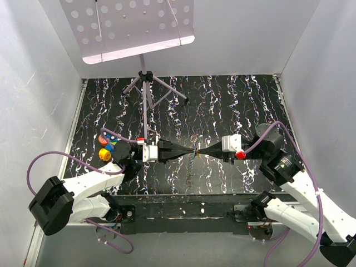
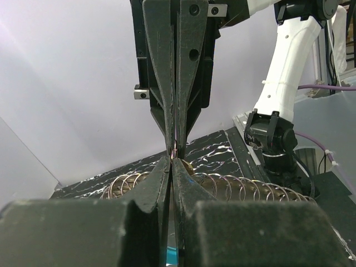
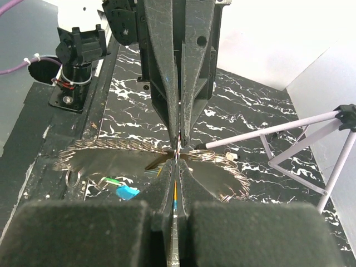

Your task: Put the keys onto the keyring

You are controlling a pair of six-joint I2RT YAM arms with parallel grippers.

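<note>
My two grippers meet tip to tip above the middle of the table. The left gripper (image 1: 189,151) (image 2: 171,161) and the right gripper (image 1: 203,151) (image 3: 176,161) are both shut on a thin wire keyring (image 2: 176,151) (image 3: 178,149) pinched between their tips. Below them, in the right wrist view, a key's bright blue head (image 3: 128,192) shows left of my fingers. A yellow-orange sliver (image 3: 174,192) shows through the slit between them. These keys hang from the ring.
A coil of wire rings (image 3: 222,167) is held above the black marbled table (image 1: 233,105) between the grippers' tips. Coloured caps (image 1: 105,146) sit at the left beside the left arm. A tripod stand (image 1: 146,78) with a perforated white plate (image 1: 128,22) stands at the back.
</note>
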